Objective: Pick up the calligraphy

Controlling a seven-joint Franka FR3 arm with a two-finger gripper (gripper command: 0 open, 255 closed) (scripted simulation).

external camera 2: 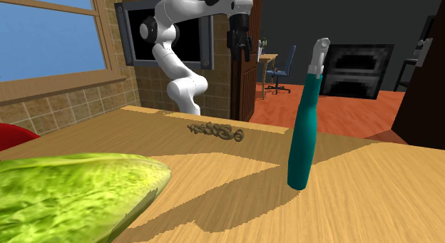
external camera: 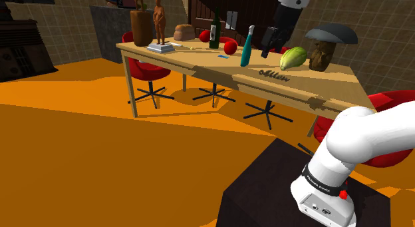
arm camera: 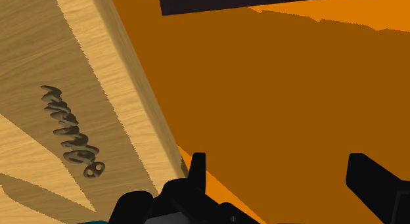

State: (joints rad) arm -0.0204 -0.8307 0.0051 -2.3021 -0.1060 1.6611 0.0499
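Observation:
The calligraphy (external camera: 275, 74) is a small dark grey-brown piece of script lying flat on the wooden table (external camera: 199, 62), near its front edge. It also lies on the table in the second exterior view (external camera 2: 216, 130) and, off to one side of the fingers, in the wrist view (arm camera: 71, 133). My black gripper (external camera: 267, 52) hangs well above the table, apart from the calligraphy, beside the teal bottle (external camera: 247, 46). In the wrist view the gripper (arm camera: 279, 180) is open, its fingers (arm camera: 197, 167) wide apart with nothing between them, and orange floor lies beyond them past the table edge.
On the table stand a teal bottle (external camera 2: 307, 120), a green leafy vegetable (external camera: 292, 58), a dark-capped mushroom figure (external camera: 326, 46), a wine bottle (external camera: 214, 31), red apples (external camera: 230, 46) and a brown statuette (external camera: 159, 22). Red chairs (external camera: 149, 69) sit under the table.

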